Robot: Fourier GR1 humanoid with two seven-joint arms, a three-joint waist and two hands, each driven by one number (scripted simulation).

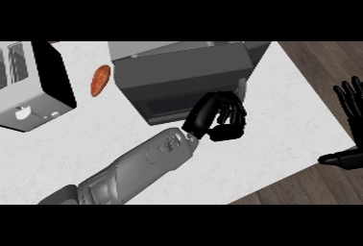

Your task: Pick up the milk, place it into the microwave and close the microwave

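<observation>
We see no milk — our left hand (220, 117), fingers curled on nothing, is at the microwave (181, 79) door, likely closing it.

Left hand at the microwave front

The left hand (218, 117), fingers curled, sits against the grey microwave (181, 72) at frame centre; the right hand (349, 129) rests open at the right edge.
</observation>
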